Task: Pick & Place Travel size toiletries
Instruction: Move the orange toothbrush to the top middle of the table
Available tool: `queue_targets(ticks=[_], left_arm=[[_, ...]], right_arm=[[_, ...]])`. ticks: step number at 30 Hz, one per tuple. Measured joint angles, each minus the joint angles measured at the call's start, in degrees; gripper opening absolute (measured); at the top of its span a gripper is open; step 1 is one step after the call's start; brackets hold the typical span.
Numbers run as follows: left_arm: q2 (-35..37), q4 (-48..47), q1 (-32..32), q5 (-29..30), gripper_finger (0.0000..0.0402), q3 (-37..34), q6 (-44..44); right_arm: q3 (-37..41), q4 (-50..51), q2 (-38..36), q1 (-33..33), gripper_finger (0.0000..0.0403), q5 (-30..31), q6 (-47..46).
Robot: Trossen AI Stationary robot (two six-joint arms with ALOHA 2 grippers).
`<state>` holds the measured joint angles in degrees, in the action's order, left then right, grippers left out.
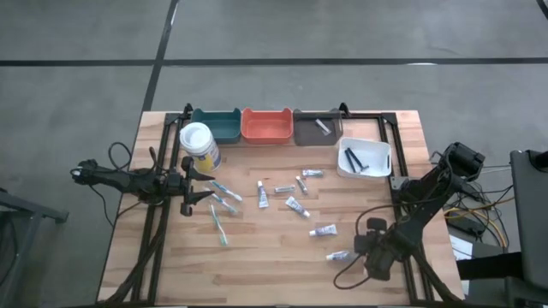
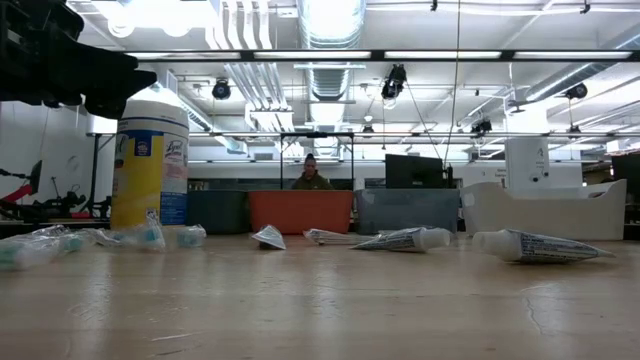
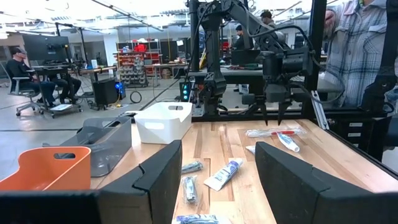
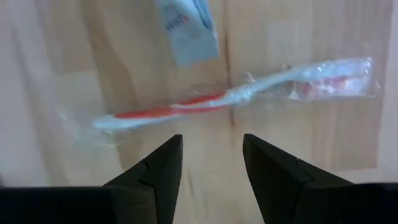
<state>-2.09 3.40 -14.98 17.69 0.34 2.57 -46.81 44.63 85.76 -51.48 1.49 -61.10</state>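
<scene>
Wooden table [image 1: 257,257] strewn with toiletries, bins set along the far edge.

The right gripper [image 4: 211,163] was held open and empty above a wrapped toothbrush [image 4: 236,93], seemingly lined up to grasp it; the left gripper [image 3: 217,171], open and empty, was parked near scattered tubes [image 1: 263,195]; farther off, the white bin [image 1: 363,158] held dark sticks.

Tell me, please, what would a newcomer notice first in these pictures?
Probably the row of bins at the table's far edge: teal bin, orange bin, grey bin, with a white bin nearer the right arm. Next, the small tubes scattered mid-table and the tall wipes canister near the open left gripper.
</scene>
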Motion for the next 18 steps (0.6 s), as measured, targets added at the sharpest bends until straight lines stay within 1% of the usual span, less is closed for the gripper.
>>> queue_targets(ticks=[8,15,18], left_arm=[[0.00,0.00,0.00,-0.02,0.0209,0.00,0.00],[0.00,0.00,0.00,0.00,0.0209,0.00,0.00],[0.00,0.02,0.00,-0.02,0.0209,0.00,0.00]], right_arm=[[2.76,-3.63,0.00,0.07,0.0164,0.00,0.29],[3.25,-5.67,0.09,0.13,0.0164,0.03,1.42],[3.28,-6.96,1.55,0.17,0.0164,-0.01,2.75]])
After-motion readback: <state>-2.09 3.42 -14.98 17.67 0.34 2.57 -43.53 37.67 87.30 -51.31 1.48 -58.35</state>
